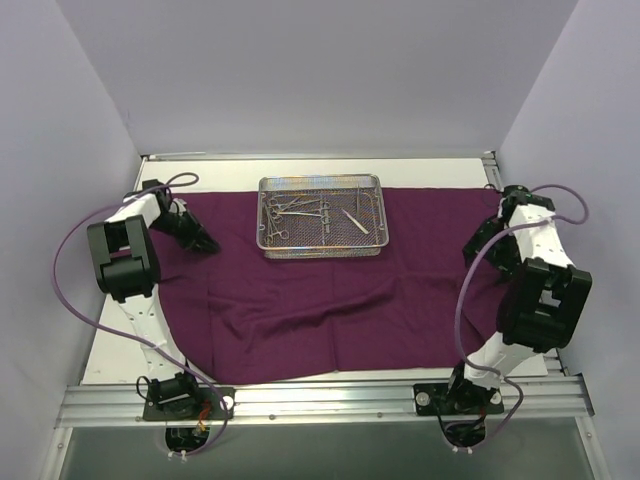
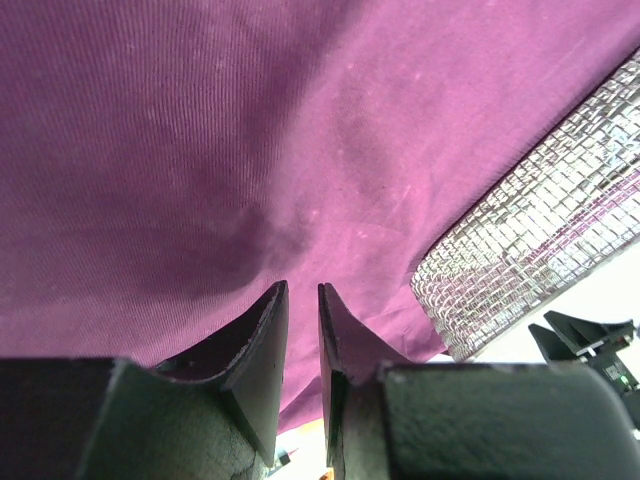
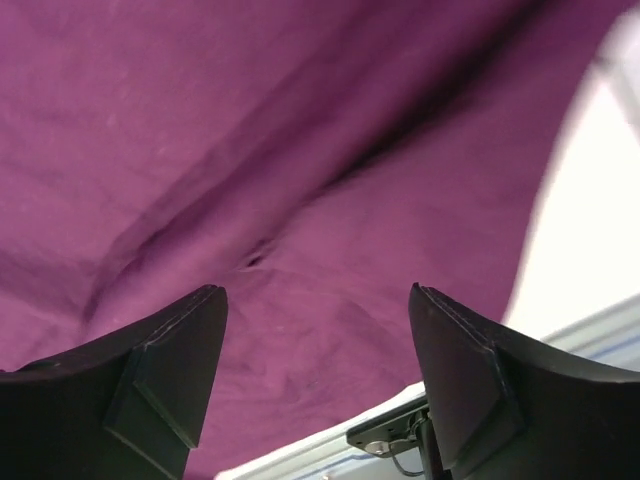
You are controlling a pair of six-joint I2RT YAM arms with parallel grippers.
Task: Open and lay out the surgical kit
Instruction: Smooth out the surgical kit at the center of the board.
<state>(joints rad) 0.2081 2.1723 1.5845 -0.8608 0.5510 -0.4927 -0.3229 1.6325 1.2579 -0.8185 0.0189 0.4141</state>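
Observation:
The dark purple cloth (image 1: 320, 300) lies spread flat over the table, with a few creases. The silver wire-mesh tray (image 1: 322, 251) stands on its far middle part. It holds several scissor-handled forceps (image 1: 297, 210) and tweezers (image 1: 355, 221). My left gripper (image 1: 207, 244) hovers low over the cloth's left part, left of the tray. Its jaws are nearly together with only a thin slit and nothing between them (image 2: 302, 292). The tray's corner (image 2: 540, 230) shows in the left wrist view. My right gripper (image 1: 476, 252) is wide open and empty over the cloth's right edge (image 3: 318, 295).
White table surface shows past the cloth at the left (image 1: 115, 350) and the right (image 3: 590, 230). Grey walls enclose the back and sides. An aluminium rail (image 1: 320, 400) runs along the near edge with both arm bases on it.

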